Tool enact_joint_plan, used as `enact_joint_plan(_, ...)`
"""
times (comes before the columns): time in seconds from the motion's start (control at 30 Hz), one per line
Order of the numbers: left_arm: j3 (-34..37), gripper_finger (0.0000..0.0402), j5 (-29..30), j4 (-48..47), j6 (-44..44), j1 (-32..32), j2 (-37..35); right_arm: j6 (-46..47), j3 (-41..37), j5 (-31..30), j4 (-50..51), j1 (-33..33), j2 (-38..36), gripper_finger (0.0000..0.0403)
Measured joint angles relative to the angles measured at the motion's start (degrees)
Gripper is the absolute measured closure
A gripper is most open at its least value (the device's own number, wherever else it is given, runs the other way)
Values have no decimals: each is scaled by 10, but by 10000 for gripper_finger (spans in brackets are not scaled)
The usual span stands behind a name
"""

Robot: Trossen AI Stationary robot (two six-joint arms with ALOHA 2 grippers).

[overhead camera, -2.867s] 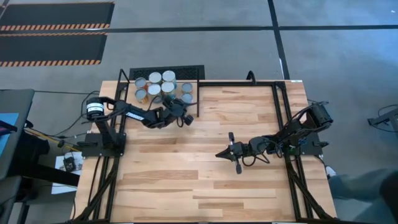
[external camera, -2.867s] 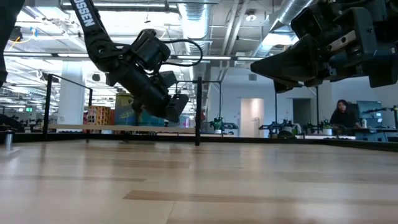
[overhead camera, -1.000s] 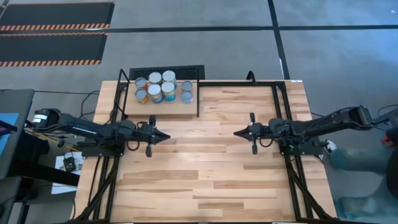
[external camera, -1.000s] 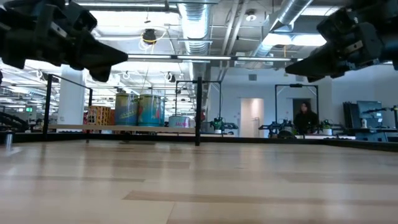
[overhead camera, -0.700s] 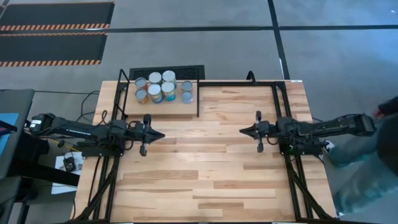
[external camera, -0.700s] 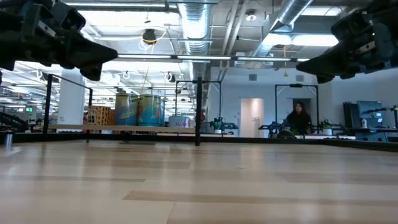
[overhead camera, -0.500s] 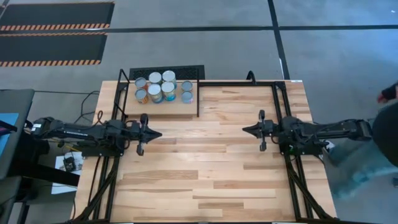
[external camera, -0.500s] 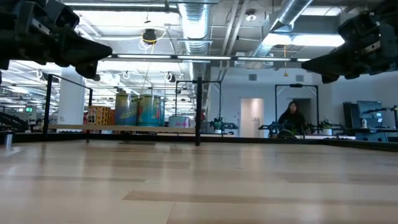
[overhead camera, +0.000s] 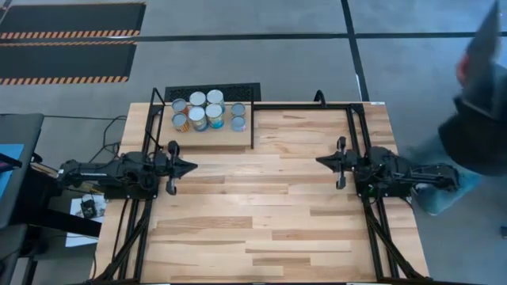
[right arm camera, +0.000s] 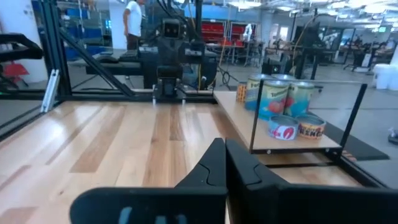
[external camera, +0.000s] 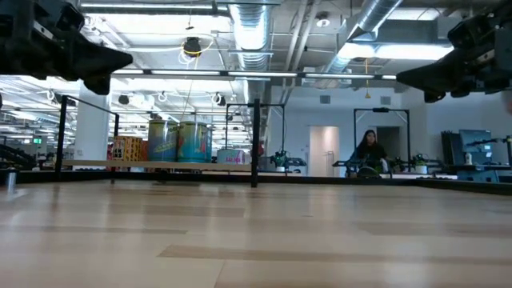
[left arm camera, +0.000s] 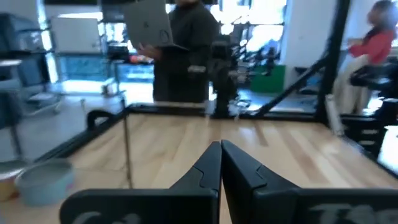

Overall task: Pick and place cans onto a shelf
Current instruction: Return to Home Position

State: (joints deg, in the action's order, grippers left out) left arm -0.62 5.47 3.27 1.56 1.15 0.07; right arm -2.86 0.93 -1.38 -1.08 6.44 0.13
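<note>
Several cans [overhead camera: 207,110] with silver or white tops stand upright in a cluster on the pale shelf board [overhead camera: 238,140] at the table's far left; they also show in the low view [external camera: 178,141] and the right wrist view [right arm camera: 281,102]. My left gripper [overhead camera: 192,166] is shut and empty, level above the table near its left edge, in front of the shelf. My right gripper [overhead camera: 318,161] is shut and empty, level near the right edge. The shut fingertips show in the left wrist view [left arm camera: 221,145] and the right wrist view [right arm camera: 224,143].
Thin black rods [overhead camera: 253,127] edge the shelf, and a black rod frame [overhead camera: 352,134] runs along the table's far and right sides. A person [overhead camera: 483,95] stands by the table's right edge, holding a laptop [left arm camera: 186,50]. The planked tabletop [overhead camera: 253,198] lies between the arms.
Both arms have drawn back, staying shut: my left gripper toward the table's left edge, my right gripper toward the right edge. The cans have kept still on the shelf. The person at the table's right edge has moved toward the far side.
</note>
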Motion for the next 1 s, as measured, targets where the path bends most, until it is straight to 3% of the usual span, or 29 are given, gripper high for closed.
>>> enact_joint_plan(0.1,1,401,26,-3,-2,0,7,3,-5,2,-10,10,0,396)
enact_joint_plan(0.6,2,401,36,-1,-4,0,2,1,-5,-9,-4,52,3,387)
enact_joint_plan(0.77,2,401,38,-2,-2,0,24,5,-5,-14,-4,72,17,372)
enact_joint_plan(1.0,2,401,60,4,10,0,59,33,-6,-14,-3,87,53,383)
